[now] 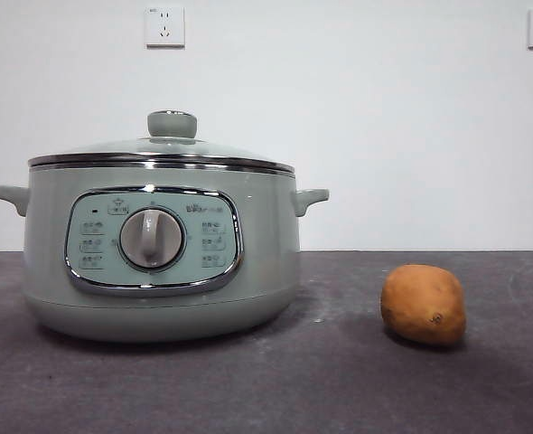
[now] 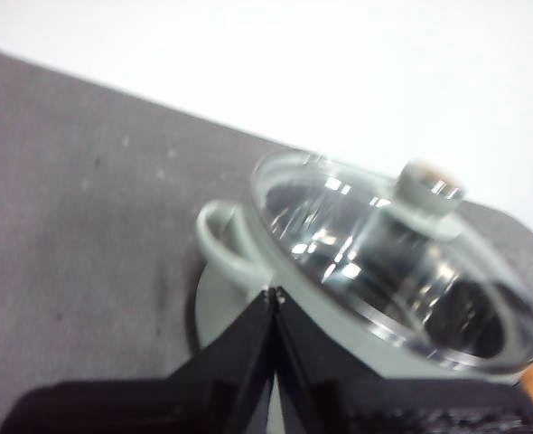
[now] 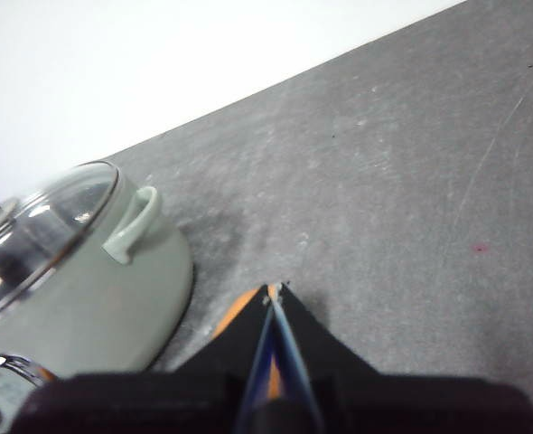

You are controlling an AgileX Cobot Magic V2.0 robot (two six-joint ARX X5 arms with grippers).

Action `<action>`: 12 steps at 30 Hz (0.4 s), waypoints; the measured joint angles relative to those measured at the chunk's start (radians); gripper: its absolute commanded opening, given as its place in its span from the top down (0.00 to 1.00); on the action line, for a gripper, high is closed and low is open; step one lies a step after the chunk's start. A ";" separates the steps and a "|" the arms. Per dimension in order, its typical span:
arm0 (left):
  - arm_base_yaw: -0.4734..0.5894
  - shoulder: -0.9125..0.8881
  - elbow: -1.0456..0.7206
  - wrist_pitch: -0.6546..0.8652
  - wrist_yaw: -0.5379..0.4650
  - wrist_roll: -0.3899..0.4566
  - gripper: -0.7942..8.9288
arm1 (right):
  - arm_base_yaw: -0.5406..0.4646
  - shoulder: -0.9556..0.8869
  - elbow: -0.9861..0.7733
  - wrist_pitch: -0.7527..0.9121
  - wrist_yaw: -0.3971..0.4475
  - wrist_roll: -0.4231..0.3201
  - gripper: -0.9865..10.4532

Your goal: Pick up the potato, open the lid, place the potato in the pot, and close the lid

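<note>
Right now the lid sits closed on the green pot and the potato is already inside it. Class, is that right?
Not quite. The lid does sit closed on the pot, but the potato lies outside on the table beside it, as the front view shows.

A dark grey, faintly scuffed desk (image 1: 339, 380) runs back to a plain white wall (image 1: 384, 136), which carries two white wall sockets (image 1: 164, 26), well apart.
</note>
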 measured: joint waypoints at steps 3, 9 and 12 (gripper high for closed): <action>0.000 0.020 0.082 -0.042 0.014 0.001 0.92 | 0.000 0.070 0.083 -0.027 0.000 -0.002 0.92; 0.000 0.109 0.233 -0.051 0.068 0.029 0.92 | 0.000 0.222 0.241 -0.028 -0.003 -0.012 0.92; 0.000 0.183 0.299 -0.063 0.108 0.039 0.92 | 0.000 0.297 0.318 -0.057 -0.005 -0.012 0.91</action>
